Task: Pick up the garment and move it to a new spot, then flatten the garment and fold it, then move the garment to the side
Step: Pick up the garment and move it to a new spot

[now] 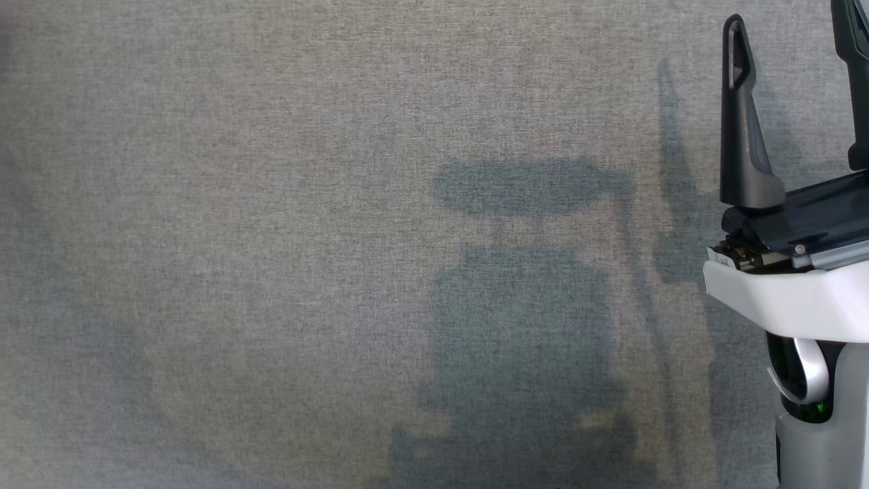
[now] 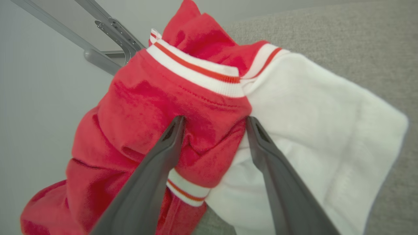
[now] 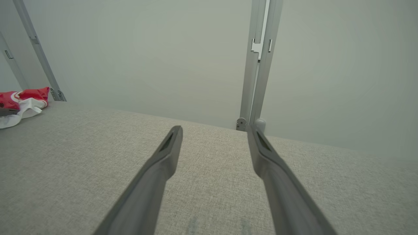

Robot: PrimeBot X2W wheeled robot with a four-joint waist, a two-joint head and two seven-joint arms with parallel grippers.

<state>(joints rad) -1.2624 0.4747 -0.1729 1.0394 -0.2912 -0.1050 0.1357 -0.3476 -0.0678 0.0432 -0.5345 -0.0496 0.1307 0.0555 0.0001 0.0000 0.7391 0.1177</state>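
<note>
The garment (image 2: 147,98) is a crumpled red jacket with white sleeves (image 2: 310,114) and red-and-white striped ribbing, lying bunched on the grey fabric table. My left gripper (image 2: 215,119) is open, its two dark fingers pressed down into the cloth with a fold of red fabric between them. Seen from the right wrist, the garment (image 3: 23,98) is small at the table's far left corner. My right gripper (image 3: 214,129) is open and holds nothing, hovering over bare table; from the head it (image 1: 791,17) stands at the right edge, fingers pointing up.
The grey fabric table (image 1: 271,272) spreads wide to the left of my right arm. Metal frame posts (image 3: 259,65) stand at its far edge before a pale wall, and slanted struts (image 2: 107,29) rise just behind the garment.
</note>
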